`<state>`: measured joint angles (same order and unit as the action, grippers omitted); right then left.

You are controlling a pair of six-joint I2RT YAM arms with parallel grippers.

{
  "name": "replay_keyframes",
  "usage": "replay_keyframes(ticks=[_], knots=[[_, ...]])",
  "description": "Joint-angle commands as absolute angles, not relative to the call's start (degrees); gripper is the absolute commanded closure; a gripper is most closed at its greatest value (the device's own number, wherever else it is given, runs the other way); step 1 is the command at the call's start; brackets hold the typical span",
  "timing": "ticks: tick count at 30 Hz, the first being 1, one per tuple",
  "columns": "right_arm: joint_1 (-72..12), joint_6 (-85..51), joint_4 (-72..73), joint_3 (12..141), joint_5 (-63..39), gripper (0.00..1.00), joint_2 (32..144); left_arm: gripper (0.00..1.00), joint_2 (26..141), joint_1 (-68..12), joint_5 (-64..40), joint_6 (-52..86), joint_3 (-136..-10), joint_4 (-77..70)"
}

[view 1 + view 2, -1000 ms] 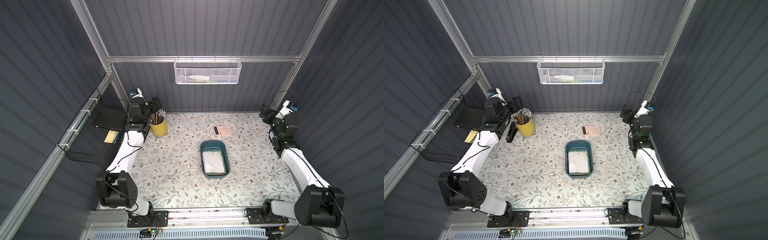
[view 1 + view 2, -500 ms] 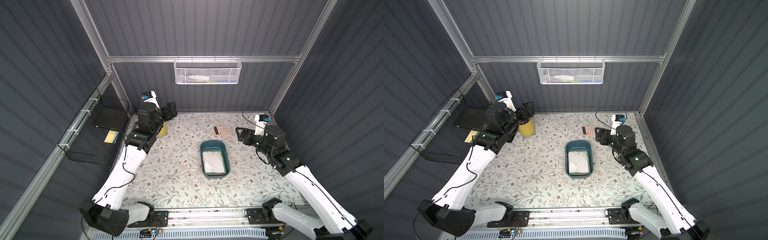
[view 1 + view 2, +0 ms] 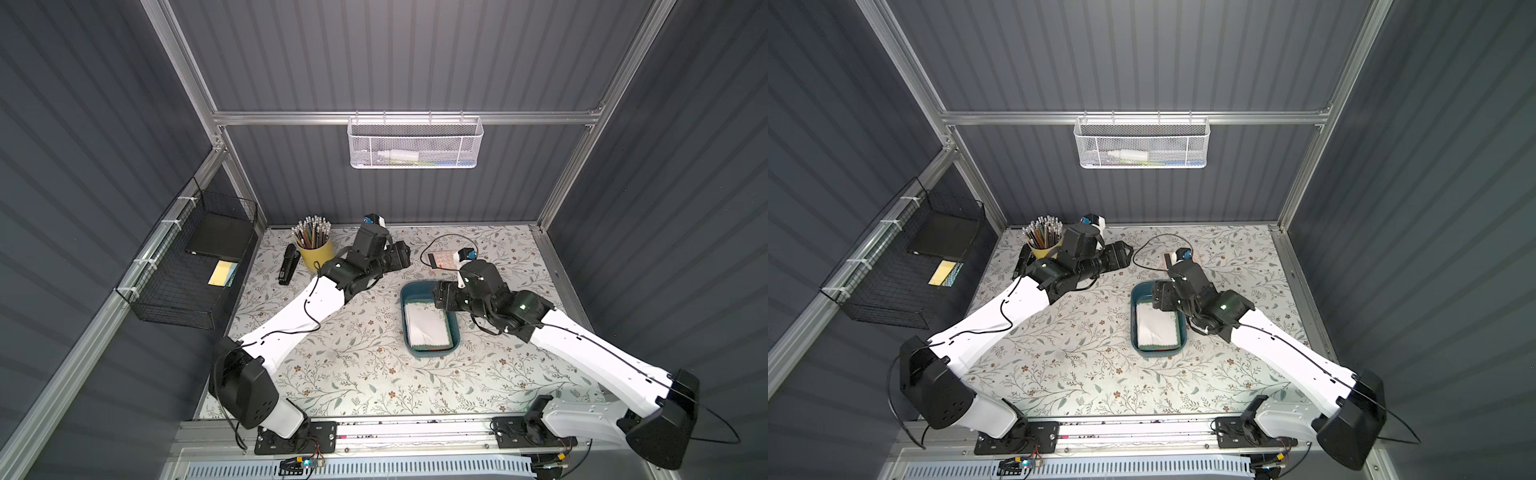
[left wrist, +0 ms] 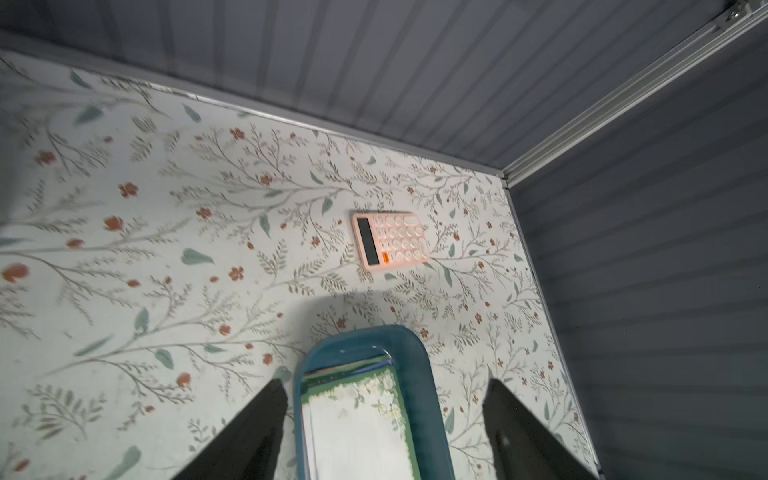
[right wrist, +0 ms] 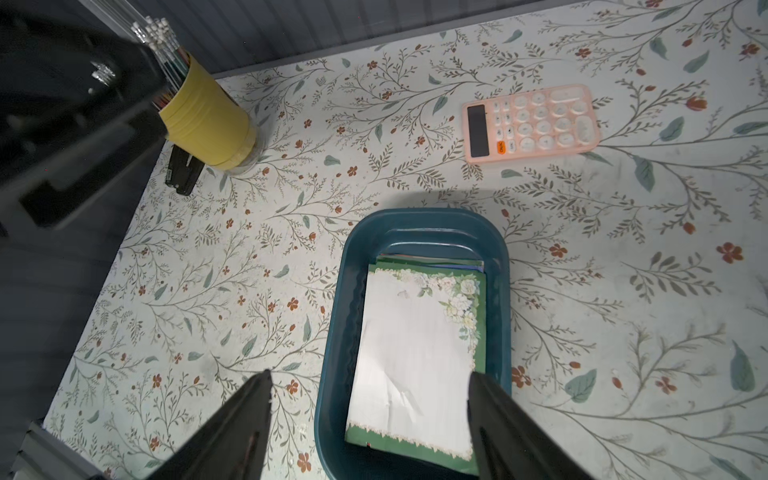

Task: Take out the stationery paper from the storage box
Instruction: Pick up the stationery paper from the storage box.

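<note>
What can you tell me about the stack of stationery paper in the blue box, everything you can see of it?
The stationery paper is a thin stack of sheets lying flat in the storage box, covering most of its floor. The top sheet is white with a green border, pale flowers at one corner and light creases. Edges of more sheets peek out beneath it, slightly offset. Nothing visibly grips it.
</note>
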<state>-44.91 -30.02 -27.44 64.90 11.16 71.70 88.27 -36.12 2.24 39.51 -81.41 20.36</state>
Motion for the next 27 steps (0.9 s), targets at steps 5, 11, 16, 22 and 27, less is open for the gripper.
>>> replay_keyframes(ticks=[5, 11, 16, 22, 27], knots=[[-44.82, -27.35, -28.33, 73.18, 23.51, 0.20, 76.20, 0.24, 89.14, -36.83, -0.99, 43.20, -82.35, 26.61], [-37.01, -28.51, -25.83, 74.63, 21.23, 0.23, 76.14, 0.29, 92.49, -37.09, -9.79, 45.10, -80.06, 28.46], [-29.31, -28.46, -22.78, 71.59, 14.17, 0.24, 74.80, 0.32, 93.22, -37.74, -16.49, 48.31, -77.34, 26.48], [-27.96, -26.77, -22.94, 70.77, 15.74, 0.24, 77.16, 0.32, 97.28, -39.32, -22.44, 50.00, -77.86, 27.40], [-27.18, -26.85, -21.39, 69.28, 14.60, 0.23, 77.89, 0.33, 100.80, -41.08, -22.26, 50.02, -79.16, 29.27]])
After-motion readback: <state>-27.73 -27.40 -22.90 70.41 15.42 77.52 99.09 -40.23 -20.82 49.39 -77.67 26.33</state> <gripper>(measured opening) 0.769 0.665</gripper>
